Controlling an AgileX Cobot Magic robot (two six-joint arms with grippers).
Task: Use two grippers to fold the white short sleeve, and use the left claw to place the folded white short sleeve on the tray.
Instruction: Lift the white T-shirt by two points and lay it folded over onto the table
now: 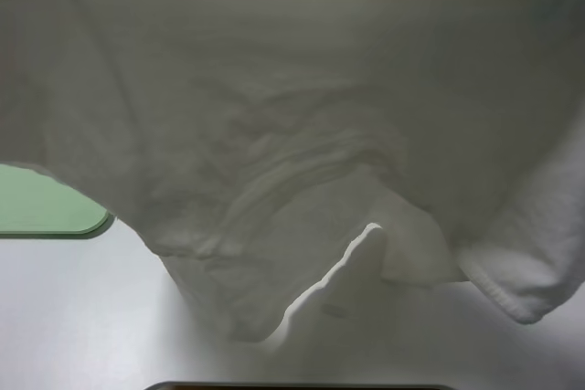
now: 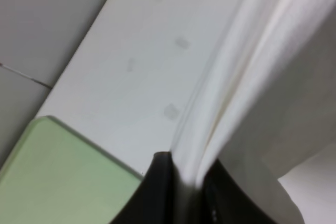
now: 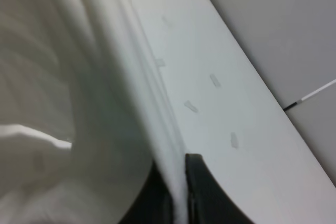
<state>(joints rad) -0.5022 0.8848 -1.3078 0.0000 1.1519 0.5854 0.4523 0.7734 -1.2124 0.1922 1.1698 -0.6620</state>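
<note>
So at this point you had the big plain white cotton T-shirt (image 1: 292,116) held up off the white tabletop (image 1: 91,317), high enough that it curtained off nearly the whole overhead view. That's why neither arm showed in that view, only cloth. One short sleeve dangled at about 4 o'clock and a loose fold of fabric hung down near 6 o'clock, just above the table as far as I could tell. The wrist views told the real story: your black left claw (image 2: 185,176) was pinched tight on a bunched edge of the shirt, and the black right claw (image 3: 176,182) was clamped on another stretch of edge the same way, nothing between the jaws but fabric. Holding it by two spots like that made sense to me, because it let gravity pull the wrinkles out and gave you a straight line to fold along. The flat pale green plastic tray (image 1: 46,203) sat out at 9 o'clock with nothing visible on it, and the left wrist view had it close by, on the side that does the drop-off. My guess is the folding was only partway along. Small pale tape strips (image 2: 181,42) dotted the table beyond the shirt.
</note>
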